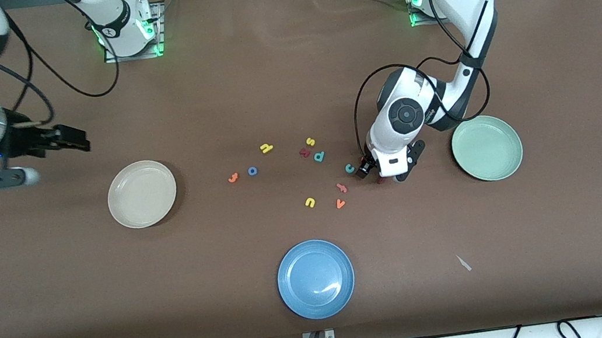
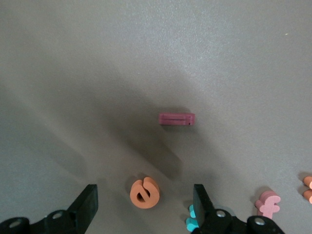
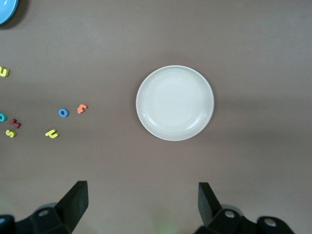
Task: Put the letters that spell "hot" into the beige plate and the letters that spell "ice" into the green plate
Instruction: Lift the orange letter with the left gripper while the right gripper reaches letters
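One wrist view shows orange e (image 2: 145, 193).

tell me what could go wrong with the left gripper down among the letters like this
1. The left gripper is low with open fingers around the orange e; the teal c sits right by one finger and could get knocked or pinched along.
2. The e is small and flat, so the fingers may slip off it.
3. The dark red i lies close by and could be nudged away.
The right gripper is moving open over the table near the beige plate.
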`<action>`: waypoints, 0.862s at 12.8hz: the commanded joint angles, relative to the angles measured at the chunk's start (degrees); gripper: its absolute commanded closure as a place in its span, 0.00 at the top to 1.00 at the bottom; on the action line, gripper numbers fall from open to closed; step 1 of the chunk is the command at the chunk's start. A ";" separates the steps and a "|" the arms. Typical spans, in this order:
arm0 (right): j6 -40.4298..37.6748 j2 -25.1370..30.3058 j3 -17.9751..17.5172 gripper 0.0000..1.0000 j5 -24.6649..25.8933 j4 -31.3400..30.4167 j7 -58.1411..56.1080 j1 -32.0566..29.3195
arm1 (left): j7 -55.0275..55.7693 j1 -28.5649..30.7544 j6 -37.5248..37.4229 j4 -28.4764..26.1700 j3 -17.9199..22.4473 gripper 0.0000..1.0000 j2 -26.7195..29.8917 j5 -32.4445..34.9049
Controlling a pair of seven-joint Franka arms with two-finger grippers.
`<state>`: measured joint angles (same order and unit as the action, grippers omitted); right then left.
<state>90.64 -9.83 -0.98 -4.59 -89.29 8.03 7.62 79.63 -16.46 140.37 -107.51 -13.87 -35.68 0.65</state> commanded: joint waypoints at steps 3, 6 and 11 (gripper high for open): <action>8.13 -6.60 0.72 1.00 -3.85 0.87 5.31 6.15 | 2.63 -0.68 1.66 -1.47 0.60 0.75 0.61 2.07; 11.12 -9.58 0.63 1.00 -3.75 0.88 11.04 8.64 | 3.51 -1.12 1.75 -1.39 0.60 0.70 0.09 2.07; 18.91 -12.76 0.54 1.00 -3.94 -4.19 8.23 11.70 | 5.88 -1.74 2.71 -1.30 0.60 0.54 -0.79 3.74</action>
<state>104.54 -23.26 -0.94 -7.25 -89.72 17.12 17.45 82.76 -17.34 141.78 -108.39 -13.78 -36.06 2.02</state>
